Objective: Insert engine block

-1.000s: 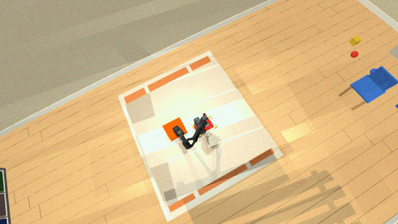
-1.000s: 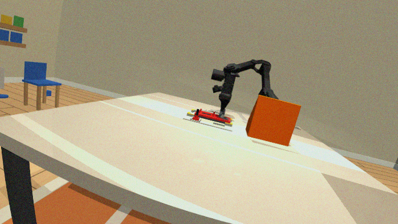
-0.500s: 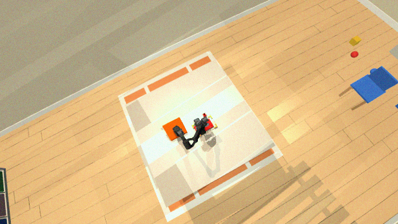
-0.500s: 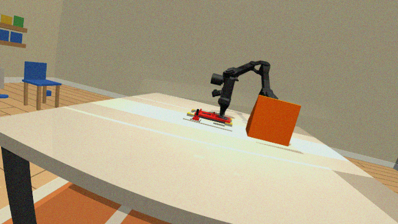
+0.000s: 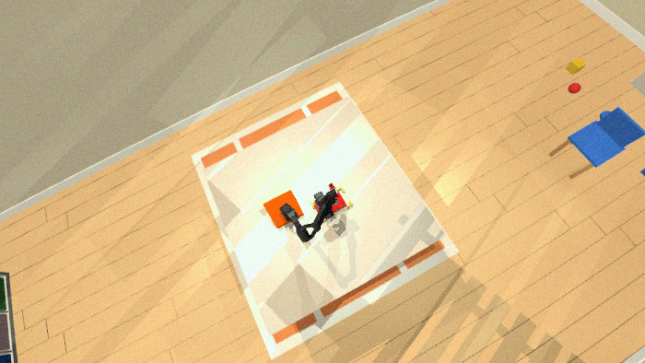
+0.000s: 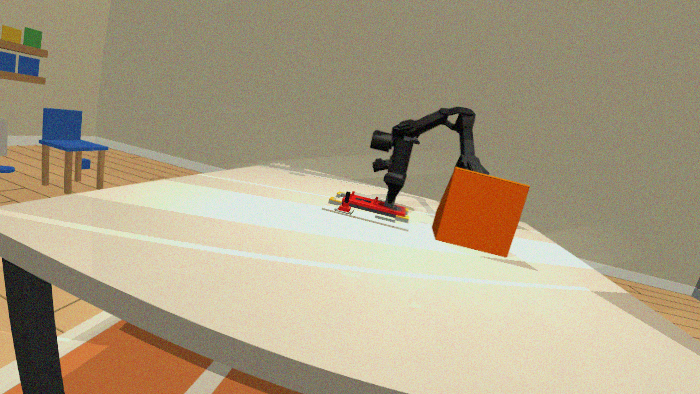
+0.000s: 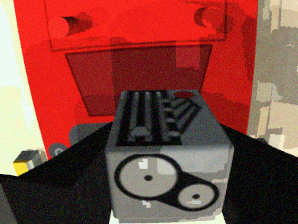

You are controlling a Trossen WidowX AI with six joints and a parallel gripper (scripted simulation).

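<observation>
squarely gripped by end effector (image 7: 169,183), boxy grey engine block (image 7: 169,156), ribbed top

- Worktop (image 6: 250,280): cream surface with pale stripes, dark leg at the near left corner.
- Orange cube (image 6: 480,211): stands on the worktop, right of centre in the exterior view.
- Rug (image 5: 272,128): under the worktop, white border with orange bars along two opposite edges.
- Blue chair (image 6: 67,142): wooden legs, stands on the plank floor (image 5: 507,230), well apart from the worktop.
- Yellow block (image 5: 575,65) and red ball (image 5: 574,87): on the floor near each other, near the chair.
- Wall shelf (image 6: 22,50): carries yellow, green and blue blocks.
</observation>
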